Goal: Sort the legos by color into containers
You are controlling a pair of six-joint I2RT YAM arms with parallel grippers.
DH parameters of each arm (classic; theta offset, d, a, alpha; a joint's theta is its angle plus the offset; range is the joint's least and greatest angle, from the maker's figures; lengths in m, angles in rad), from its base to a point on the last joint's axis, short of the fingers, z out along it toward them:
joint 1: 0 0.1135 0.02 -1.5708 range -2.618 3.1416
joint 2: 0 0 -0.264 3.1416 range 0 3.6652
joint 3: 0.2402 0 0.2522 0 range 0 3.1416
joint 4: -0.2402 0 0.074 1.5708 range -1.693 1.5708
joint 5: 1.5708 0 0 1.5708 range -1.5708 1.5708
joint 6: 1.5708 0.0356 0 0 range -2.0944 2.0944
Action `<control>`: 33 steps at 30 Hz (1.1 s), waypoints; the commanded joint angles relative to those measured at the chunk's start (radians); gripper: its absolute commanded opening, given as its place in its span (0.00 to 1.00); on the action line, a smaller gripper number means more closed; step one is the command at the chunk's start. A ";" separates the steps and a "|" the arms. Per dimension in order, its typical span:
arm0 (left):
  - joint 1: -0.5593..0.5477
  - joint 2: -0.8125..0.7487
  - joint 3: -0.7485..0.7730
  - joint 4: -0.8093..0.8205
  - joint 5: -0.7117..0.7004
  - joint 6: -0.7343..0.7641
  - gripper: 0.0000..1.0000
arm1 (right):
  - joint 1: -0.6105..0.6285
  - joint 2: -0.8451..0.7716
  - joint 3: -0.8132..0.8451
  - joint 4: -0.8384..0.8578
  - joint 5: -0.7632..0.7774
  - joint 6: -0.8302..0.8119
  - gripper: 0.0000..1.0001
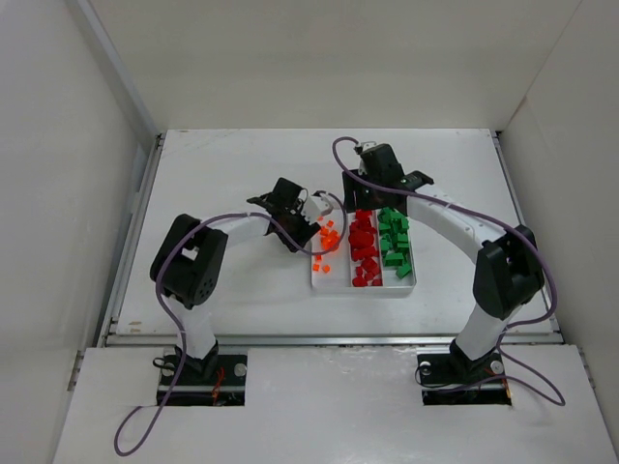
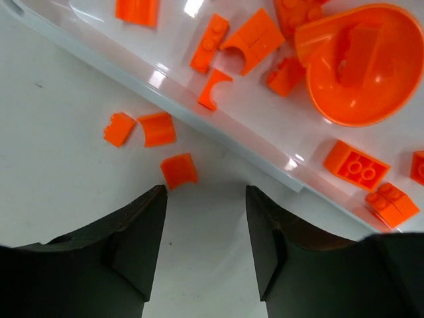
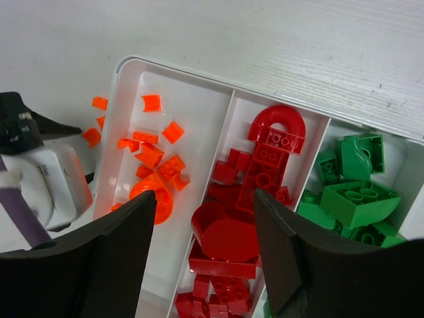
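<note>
My left gripper hangs over the bare white surface just outside the shallow white plastic tray, its jaws parted with nothing between them. Three small bright orange plastic bricks lie on the surface beside the tray's rim: a curved brick just ahead of my fingertips, then a second curved brick and a small stepped brick a little further off. They belong in the orange compartment across that rim, where the other orange pieces lie, a round orange dish-shaped part among them.

The step in hand, as I judge it, is picking up the nearest curved brick. To do it well I centre the jaws so it sits midway between them. Then I come straight down until the pads nearly touch the surface and close on its flat sides, not its curved face, which could squirt out. It is tiny and light, so a glancing finger would flick it into its neighbours or against the rim. I take one brick at a time, lift clear of the rim before crossing, and release low over a bare patch so nothing bounces out.

My right gripper is open too and holds nothing, hovering over the red bricks in the middle compartment, with the green bricks beside them. I would hold it there so the arms do not meet over the tray.
</note>
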 commanded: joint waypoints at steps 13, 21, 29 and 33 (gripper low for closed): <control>0.003 0.078 0.052 0.029 -0.020 -0.090 0.21 | -0.013 -0.052 -0.006 0.012 0.015 -0.008 0.66; 0.051 0.017 0.034 -0.037 -0.020 -0.070 0.00 | -0.013 -0.062 -0.006 0.012 0.015 -0.008 0.66; 0.060 -0.101 0.061 -0.066 -0.006 -0.072 0.00 | -0.013 -0.062 -0.006 0.012 0.015 -0.008 0.66; 0.000 -0.123 0.097 -0.067 0.025 -0.072 0.00 | -0.013 -0.062 0.005 0.012 0.025 -0.008 0.66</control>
